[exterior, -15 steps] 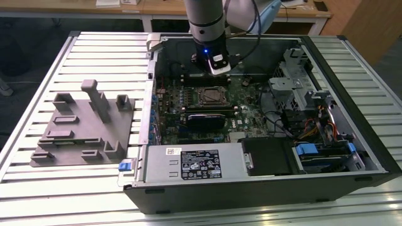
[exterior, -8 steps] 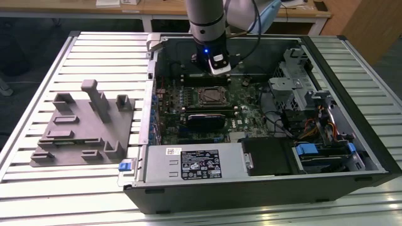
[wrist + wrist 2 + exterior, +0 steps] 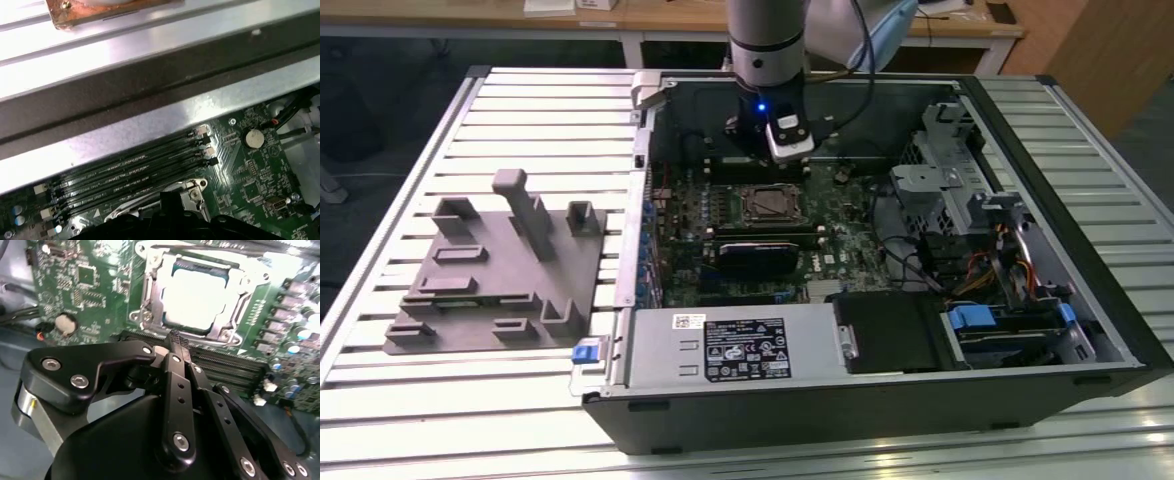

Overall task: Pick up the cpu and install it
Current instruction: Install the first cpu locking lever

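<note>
In the exterior view, nearest the camera, the open computer case [image 3: 881, 410] lies on its side across a slatted metal table [image 3: 400, 400], with the silver power supply [image 3: 720, 345] along its lower edge. At the left of the frame, on the slats just beside the case, sits the grey plastic fixture [image 3: 494, 270]. Farther in, near the frame's centre, a black heatsink block [image 3: 754, 255] rests on the green motherboard [image 3: 680, 215], and just above it is the square socket [image 3: 767, 205]. The arm [image 3: 767, 40] comes down from the top centre, its gripper [image 3: 781, 140] hanging over the board just above the socket.

In the second wrist view the gripper's black fingers [image 3: 175, 385] fill the lower half of the frame and look pressed together at the tip, with nothing seen between them (the tip itself is partly hidden by the linkage). Beyond them, in the upper middle, the cpu [image 3: 197, 300] lies flat inside the socket's metal frame [image 3: 150, 295]. A coin cell [image 3: 65, 324] shows at the left.

In the first wrist view, memory slots [image 3: 125, 170] run across the lower half, below the case's metal wall [image 3: 150, 120].
</note>
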Controlling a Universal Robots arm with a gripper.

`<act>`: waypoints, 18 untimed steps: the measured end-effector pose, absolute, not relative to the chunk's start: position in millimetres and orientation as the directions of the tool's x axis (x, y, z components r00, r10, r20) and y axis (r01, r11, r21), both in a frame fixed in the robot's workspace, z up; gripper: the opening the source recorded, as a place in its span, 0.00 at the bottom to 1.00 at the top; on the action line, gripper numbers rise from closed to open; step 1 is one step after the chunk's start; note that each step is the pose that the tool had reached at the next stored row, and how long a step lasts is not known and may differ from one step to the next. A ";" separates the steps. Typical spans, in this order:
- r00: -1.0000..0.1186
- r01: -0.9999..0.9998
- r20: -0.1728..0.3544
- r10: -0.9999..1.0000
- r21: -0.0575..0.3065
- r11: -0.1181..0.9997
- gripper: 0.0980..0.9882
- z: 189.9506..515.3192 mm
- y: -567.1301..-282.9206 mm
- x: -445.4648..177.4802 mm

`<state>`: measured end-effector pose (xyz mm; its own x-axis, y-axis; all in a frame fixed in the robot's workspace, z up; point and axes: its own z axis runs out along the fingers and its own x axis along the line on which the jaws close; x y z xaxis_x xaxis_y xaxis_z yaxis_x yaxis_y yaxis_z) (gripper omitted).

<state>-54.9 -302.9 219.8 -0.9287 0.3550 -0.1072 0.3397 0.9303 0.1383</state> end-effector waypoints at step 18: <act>-0.934 0.345 -0.078 0.349 0.053 0.937 0.01 224.4 -303.0 -51.0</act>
